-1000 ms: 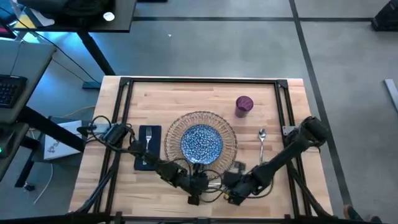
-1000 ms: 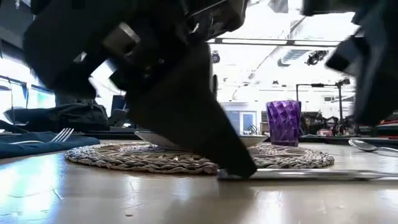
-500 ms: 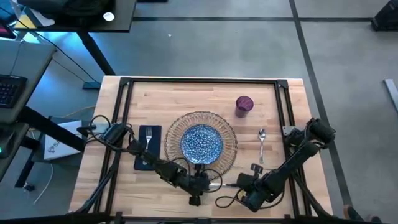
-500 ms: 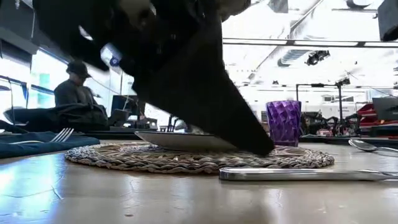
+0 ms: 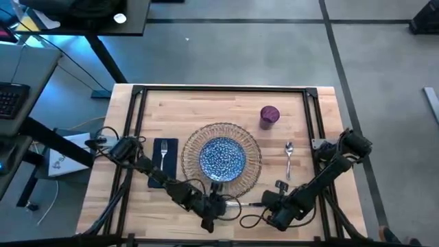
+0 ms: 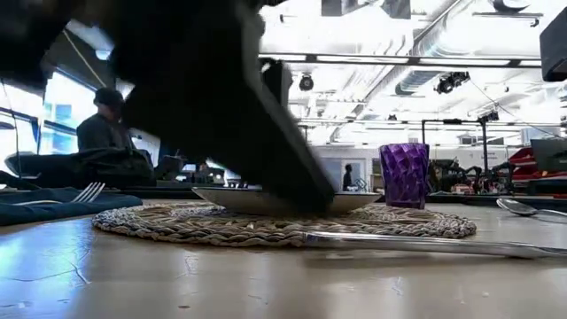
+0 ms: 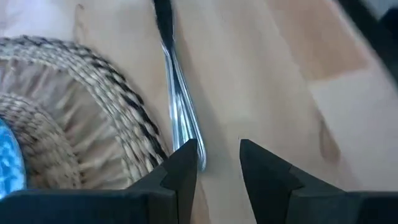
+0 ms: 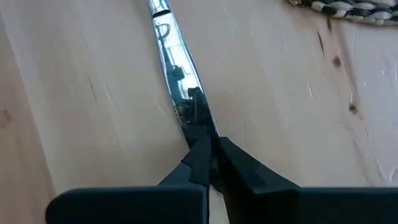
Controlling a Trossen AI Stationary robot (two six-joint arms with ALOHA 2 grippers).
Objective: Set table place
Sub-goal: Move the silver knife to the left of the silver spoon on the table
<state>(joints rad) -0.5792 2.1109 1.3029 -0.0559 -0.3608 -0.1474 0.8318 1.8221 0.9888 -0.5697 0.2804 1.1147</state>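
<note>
On the table (image 5: 206,103) a blue speckled plate (image 5: 221,156) rests on the round woven mat (image 5: 197,140). Left of the mat a fork (image 5: 163,154) lies on the navy napkin (image 5: 169,145). A spoon (image 5: 289,158) and a purple cup (image 5: 269,114) are to the right. Along the mat's near edge lies a silver knife (image 5: 243,204). My right gripper (image 5: 265,204) is shut on the knife's right end. My left gripper (image 7: 217,158) stands open at the other end (image 7: 194,149), which lies right beside one finger (image 7: 185,163); whether they touch I cannot tell. My right gripper pinches the knife's right end (image 8: 198,127) between its two fingertips. The fingers come nearly level from the table's right side and lie along the knife. The knife runs away from the fingers, low over the wood beside the mat (image 8: 348,9).
A black rail frame (image 5: 312,123) runs round the tabletop. Bare wood lies at the far side and the near left corner. In the low view a person (image 6: 104,133) sits beyond the table among desks and equipment.
My left gripper has risen off the knife's left end and drawn back toward the near left. My right gripper has gone a little toward the table's right edge. In the low view the knife's left end now sits higher, against the mat's rim.
</note>
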